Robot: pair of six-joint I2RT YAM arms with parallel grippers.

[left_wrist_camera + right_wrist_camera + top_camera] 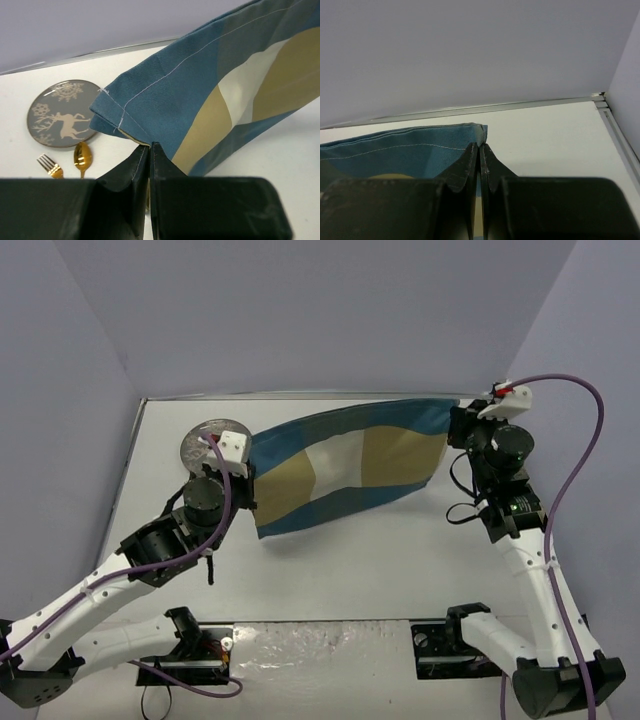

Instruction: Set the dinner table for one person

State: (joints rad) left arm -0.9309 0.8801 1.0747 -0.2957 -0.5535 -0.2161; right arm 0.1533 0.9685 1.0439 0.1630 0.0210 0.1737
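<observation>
Clamped tight on cloth, the left gripper (246, 478) pinched the left end of the placemat (340, 465); its wrist view showed the two fingers pressed together with the stitched blue hem caught between them. Just left of that gripper, at the far left of the dinner table (400, 560), a round grey plate (64, 114) with a pale deer and snowflakes lay flat. A gold fork (49, 165) and a gold spoon (82, 157) lay side by side on the white top just beside the plate's near rim, not on it, their heads pointing toward the plate.

The dinner table filled the floor of the top view, flat and level, its far edge running left to right along the back wall and its longer side seeming to lie the same way.

Above the far half of the table, the blue, beige and white placement hung stretched between the two arms, long axis left to right, the left end lower than the right. Whether its lower edge touched the tabletop could not be told.

At the far right, the right gripper (459, 428) was likewise closed on the placemat's blue corner, its fingertips meeting over the hem.
</observation>
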